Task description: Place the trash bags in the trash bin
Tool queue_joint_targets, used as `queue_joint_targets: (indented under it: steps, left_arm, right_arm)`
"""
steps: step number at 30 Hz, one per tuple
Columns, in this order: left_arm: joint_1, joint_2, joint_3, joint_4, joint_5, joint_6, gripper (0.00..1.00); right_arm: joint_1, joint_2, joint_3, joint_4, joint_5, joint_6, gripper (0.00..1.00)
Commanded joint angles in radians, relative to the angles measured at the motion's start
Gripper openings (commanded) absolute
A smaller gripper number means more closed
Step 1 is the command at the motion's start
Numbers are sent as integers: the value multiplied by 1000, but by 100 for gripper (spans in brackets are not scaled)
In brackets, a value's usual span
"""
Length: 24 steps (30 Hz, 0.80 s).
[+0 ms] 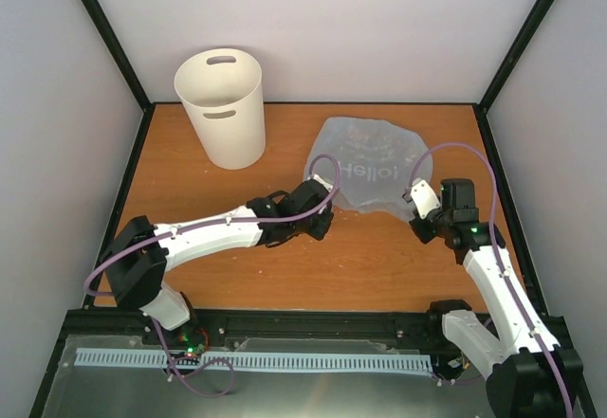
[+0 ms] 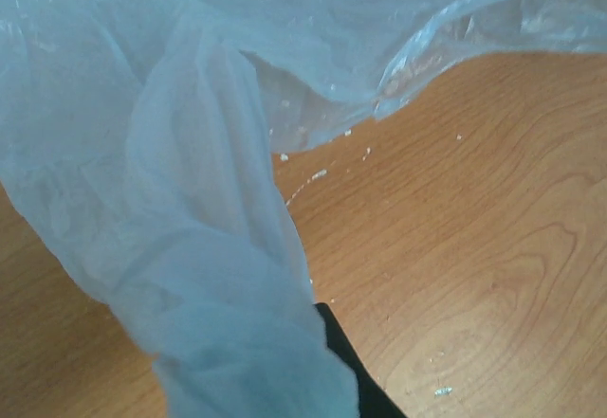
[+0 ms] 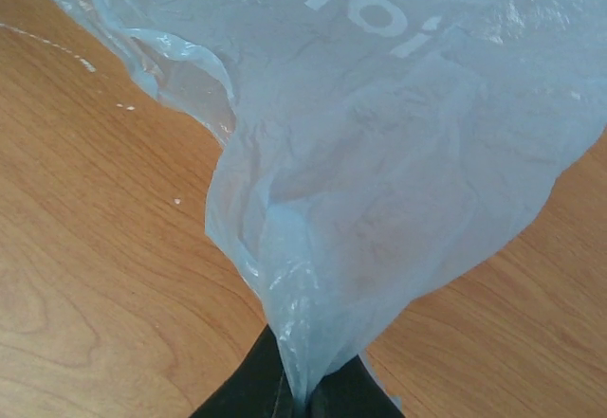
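The trash bag (image 1: 368,164) is pale blue and translucent with white "Hello!" lettering, and lies spread on the wooden table right of centre. My left gripper (image 1: 325,207) is shut on its near-left edge. In the left wrist view the bag's film (image 2: 180,209) bunches down over the jaws, and only one black finger (image 2: 349,369) shows. My right gripper (image 1: 411,211) is shut on the near-right edge. In the right wrist view the gathered plastic (image 3: 379,172) narrows to a pinch between the right gripper's (image 3: 308,397) black fingers. The off-white trash bin (image 1: 220,105) stands upright at the back left, apart from the bag.
The wooden table (image 1: 379,266) is enclosed by white walls with black corner posts (image 1: 104,29). Small white specks dot the wood (image 2: 318,173) under the bag's raised edge. Purple cables (image 1: 455,153) loop above both wrists.
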Motion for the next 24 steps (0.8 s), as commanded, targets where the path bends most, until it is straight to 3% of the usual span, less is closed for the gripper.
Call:
queue_joint_targets:
  steps: [1,3,8,11,13,15,18,22,24]
  left_arm:
    - [57,22,34,-38,79,-54,1]
    - [113,103,157,-98,126,-40,1]
    - [114,205,689,-305,-14,91,1]
    - [46,90,796,-196,-93,238,1]
    - [0,-17,772,-92,-86,312,1]
    - [-10,-98,679,-8,-16,295,1]
    - [-10,-135,464,114,36,266,1]
    - [-9,42,439,19,23,196,1]
    - [-9,90,425,27,49,175,1]
  right_arm:
    - [-1,30,28,52,74,61,3]
    - [-1,112,142,46,92,89,3]
    - [-1,295,701,-114,97,158,3]
    - [-1,264,1018,-104,129,193,3]
    - [-1,202,1112,-54,138,195,3]
    - [-1,116,1082,9,128,151,3]
    - [-1,8,846,45,215,66,3]
    - [-1,-106,354,147,386,-65,3]
    - [-2,-156,200,166,421,-88,3]
